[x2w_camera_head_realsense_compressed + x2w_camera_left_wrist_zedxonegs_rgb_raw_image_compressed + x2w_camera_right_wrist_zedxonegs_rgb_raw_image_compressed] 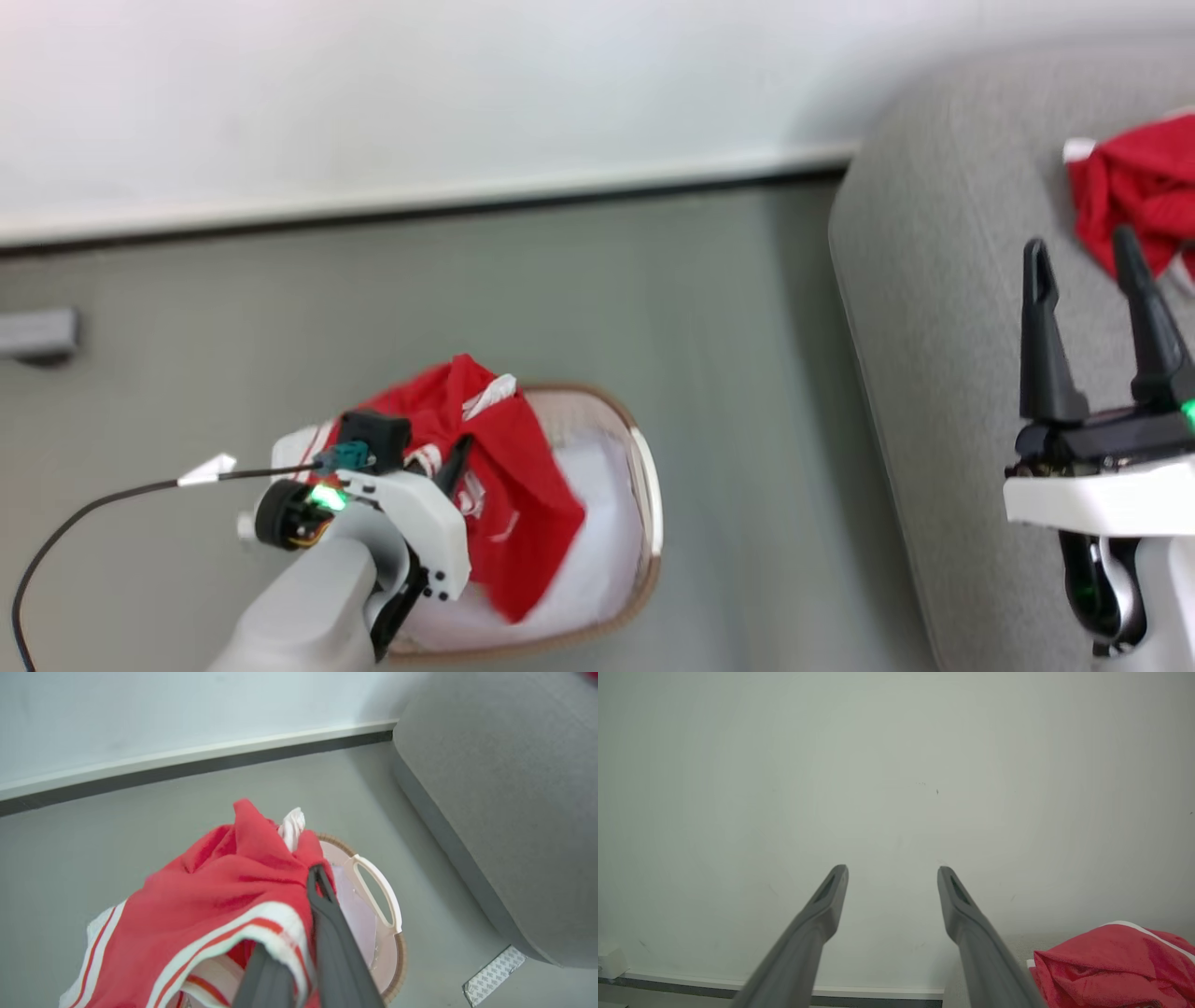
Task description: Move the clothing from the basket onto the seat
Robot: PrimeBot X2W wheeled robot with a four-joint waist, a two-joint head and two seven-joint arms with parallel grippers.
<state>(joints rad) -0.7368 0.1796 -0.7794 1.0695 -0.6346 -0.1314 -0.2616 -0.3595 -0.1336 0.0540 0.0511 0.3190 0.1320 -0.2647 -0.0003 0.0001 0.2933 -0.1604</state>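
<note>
Clothing (219,896) clamped in left tool (319,873), (over basket (379,897))

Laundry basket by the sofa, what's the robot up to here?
The left gripper is shut on a red white-striped garment, holding it up over the basket on the floor. The right gripper is open and holds nothing, at the grey seat, where a second red garment already lies.
</note>
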